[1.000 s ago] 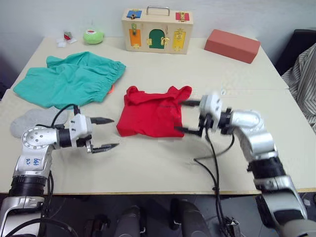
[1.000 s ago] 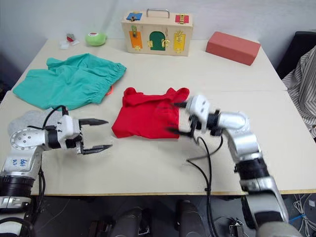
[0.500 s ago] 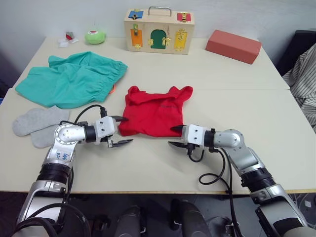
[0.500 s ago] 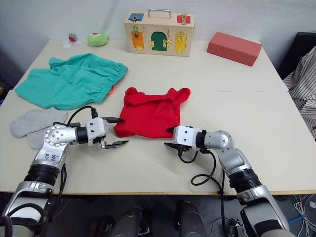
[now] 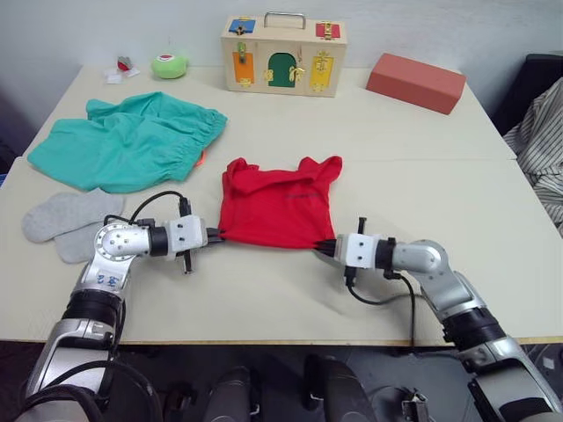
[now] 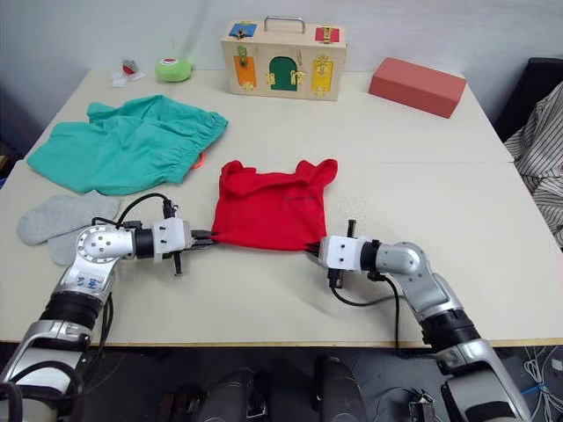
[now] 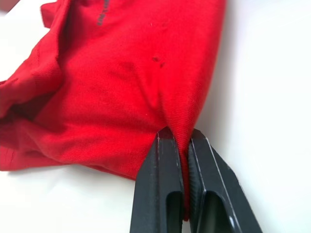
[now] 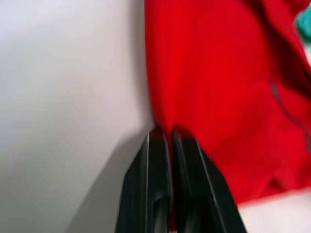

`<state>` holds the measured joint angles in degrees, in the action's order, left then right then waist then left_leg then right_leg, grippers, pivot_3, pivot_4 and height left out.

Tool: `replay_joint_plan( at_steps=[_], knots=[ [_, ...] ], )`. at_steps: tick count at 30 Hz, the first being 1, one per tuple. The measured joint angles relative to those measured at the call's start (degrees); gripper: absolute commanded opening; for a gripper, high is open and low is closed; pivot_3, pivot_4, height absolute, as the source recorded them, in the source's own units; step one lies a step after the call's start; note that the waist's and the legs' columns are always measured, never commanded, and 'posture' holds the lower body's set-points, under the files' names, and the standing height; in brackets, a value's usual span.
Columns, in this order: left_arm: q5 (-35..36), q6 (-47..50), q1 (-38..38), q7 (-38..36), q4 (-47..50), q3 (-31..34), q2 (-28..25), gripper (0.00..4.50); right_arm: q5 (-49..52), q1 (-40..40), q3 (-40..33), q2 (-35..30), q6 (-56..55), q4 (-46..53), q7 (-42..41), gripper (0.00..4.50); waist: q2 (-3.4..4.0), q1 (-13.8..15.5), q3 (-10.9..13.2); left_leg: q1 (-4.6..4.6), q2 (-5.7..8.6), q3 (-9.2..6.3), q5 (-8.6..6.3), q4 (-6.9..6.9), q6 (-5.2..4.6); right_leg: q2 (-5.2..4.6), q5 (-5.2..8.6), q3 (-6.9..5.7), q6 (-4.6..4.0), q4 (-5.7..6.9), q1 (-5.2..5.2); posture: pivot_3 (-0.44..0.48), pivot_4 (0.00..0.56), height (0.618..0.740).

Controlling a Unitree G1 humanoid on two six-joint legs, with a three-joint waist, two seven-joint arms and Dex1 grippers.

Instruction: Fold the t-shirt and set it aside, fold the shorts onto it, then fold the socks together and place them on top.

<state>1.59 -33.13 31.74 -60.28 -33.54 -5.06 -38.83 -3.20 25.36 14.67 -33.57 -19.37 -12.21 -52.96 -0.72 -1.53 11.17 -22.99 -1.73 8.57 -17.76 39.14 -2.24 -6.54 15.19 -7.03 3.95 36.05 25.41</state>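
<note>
We see the t-shirt (image 5: 275, 203) lying flat in the middle of the table (image 5: 387, 141), with its near edge stretched between the two grippers. The left gripper (image 5: 214, 236) has its jaws pressed together on the near left corner of the cloth; in the left wrist view a fold of red fabric is pinched between the two black fingers (image 7: 163, 165). The right gripper (image 5: 327, 248) has its jaws pressed together on the near right corner, and in the right wrist view the red edge goes in between its fingers (image 8: 155, 160). Beyond the jaws, the rest of the shirt lies toward the far side of the table, with the sleeves and neck farthest from them.

The shorts (image 5: 127, 142) lie spread out beyond the left gripper and to its outer side, well apart from it. The socks (image 5: 63, 220) lie side by side near the left arm, behind its jaws.

At the far edge of the table stand a wooden latch box (image 5: 283, 54), a salmon-red block (image 5: 414, 82) and a small green toy (image 5: 167, 64).
</note>
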Motion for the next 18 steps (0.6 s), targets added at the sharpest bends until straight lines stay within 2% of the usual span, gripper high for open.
replay_joint_plan(
  at_steps=[6,9,15,18],
  knots=[
    [1.0,-6.2,-7.7,-1.7,9.3,-0.1,-4.5,0.02,4.2,-9.5,-2.4,-5.6,2.7,12.3,-1.8,0.0,0.0,0.0,0.0,0.01,-0.01,-0.03,-0.02,-0.01,0.02,-0.05,0.0,0.19,0.0,-0.03,-0.01,0.0,0.15,0.74],
    [2.1,-7.6,-14.6,-1.7,16.2,-0.1,-6.5,0.02,5.5,-16.8,-3.9,-8.2,5.0,19.6,-1.7,0.0,0.0,0.0,0.0,0.02,-0.03,-0.08,-0.06,-0.02,0.05,-0.06,0.02,0.46,-0.03,-0.08,-0.02,0.0,0.15,0.74],
    [2.4,-7.1,-22.5,1.2,23.1,0.4,-8.6,0.02,6.0,-25.1,-4.4,-8.8,9.0,26.9,0.0,0.0,0.0,0.1,0.0,0.28,-0.03,-0.06,-0.16,-0.03,0.04,-0.07,0.03,0.56,-0.06,-0.14,-0.15,0.0,0.15,0.74],
    [3.6,-4.6,-24.9,1.9,25.0,0.5,-9.1,0.02,7.4,-27.0,-4.4,-8.7,11.7,28.6,0.2,0.0,0.0,0.1,0.0,0.73,-0.08,-0.07,-0.34,-0.11,-0.01,-0.07,0.08,0.55,-0.15,-0.21,-0.61,0.0,0.15,0.74]
  ],
)
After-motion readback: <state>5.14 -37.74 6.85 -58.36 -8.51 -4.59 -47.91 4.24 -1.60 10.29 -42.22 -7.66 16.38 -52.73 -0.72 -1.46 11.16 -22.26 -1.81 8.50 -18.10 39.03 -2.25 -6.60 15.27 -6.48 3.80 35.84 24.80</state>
